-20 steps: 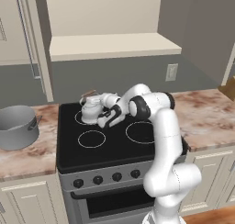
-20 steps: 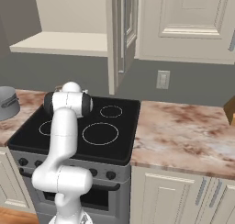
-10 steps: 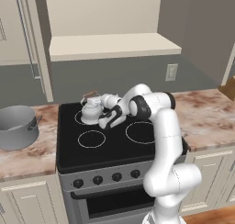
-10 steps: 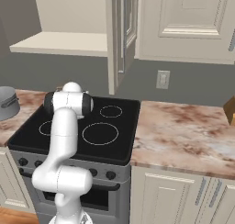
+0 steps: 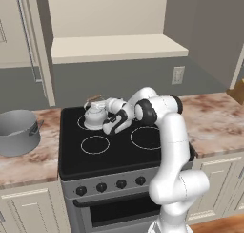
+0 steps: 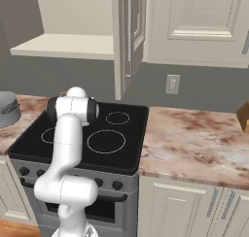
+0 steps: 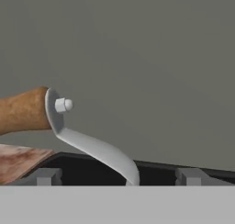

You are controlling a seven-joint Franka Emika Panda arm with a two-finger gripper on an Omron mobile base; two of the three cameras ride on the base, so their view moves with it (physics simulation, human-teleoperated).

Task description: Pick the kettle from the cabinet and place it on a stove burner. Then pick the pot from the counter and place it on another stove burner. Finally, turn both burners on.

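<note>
The pot point(image 5: 18, 131) stands on the counter point(image 5: 28, 160) left of the stove point(image 5: 119, 146), near the counter's back; its interior shows nothing inside from this angle. At the left edge of the right base view its rim and one loop handle appear.

The kettle point(image 5: 94, 115) sits on the rear left burner point(image 5: 90, 122), lid on, handle arched above it. The cabinet point(image 5: 116, 46) recess above the stove has a bare beige shelf.

The gripper point(image 5: 110, 127) is up at the kettle's top, by its handle, over the stove top. In the hand view the two fingertips point(image 7: 46, 176) stand well apart at the bottom edge, with the handle's metal strap and brown wooden grip rising between and above them; the claw is wide and grips nothing. Whether a finger touches the kettle body cannot be told.

The front left burner point(image 5: 95, 144) and both right burners point(image 5: 147, 136) are bare. Marbled counter to the stove's right is open as far as a brown object point(image 5: 237, 90) at the frame edge.
</note>
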